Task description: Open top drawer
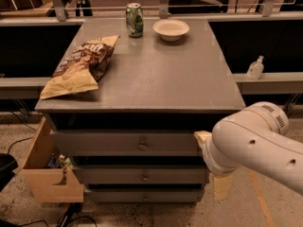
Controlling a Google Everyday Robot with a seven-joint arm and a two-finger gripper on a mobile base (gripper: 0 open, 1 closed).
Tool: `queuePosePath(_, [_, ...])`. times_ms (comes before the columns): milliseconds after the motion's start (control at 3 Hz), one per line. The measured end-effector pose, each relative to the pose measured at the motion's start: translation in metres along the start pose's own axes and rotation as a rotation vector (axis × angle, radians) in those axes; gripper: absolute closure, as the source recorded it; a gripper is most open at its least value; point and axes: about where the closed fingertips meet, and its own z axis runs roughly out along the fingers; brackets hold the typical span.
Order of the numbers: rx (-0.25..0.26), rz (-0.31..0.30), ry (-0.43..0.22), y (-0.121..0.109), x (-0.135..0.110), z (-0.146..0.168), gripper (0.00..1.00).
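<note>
The top drawer (109, 143) is the widest grey front, just under the cabinet top, with a small round metal knob (142, 145) at its centre. A dark gap runs above the front. My gripper (211, 161) is at the right end of the drawer fronts, low right in the camera view, mostly hidden behind my white arm (255, 145). Only cream-coloured parts of it show above and below the arm. It is to the right of the knob and apart from it.
Two narrower grey drawer fronts (142, 176) sit below. On the cabinet top (156, 79) lie a chip bag (80, 65), a green can (134, 19) and a white bowl (171, 29). A light wooden box (45, 174) stands at the lower left. A sanitiser bottle (255, 68) stands on the right ledge.
</note>
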Motion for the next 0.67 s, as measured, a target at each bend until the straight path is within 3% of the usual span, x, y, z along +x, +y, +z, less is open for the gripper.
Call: queuePosePath(667, [0.024,0.076,-0.036,-0.037,0.009,0.018,0.00])
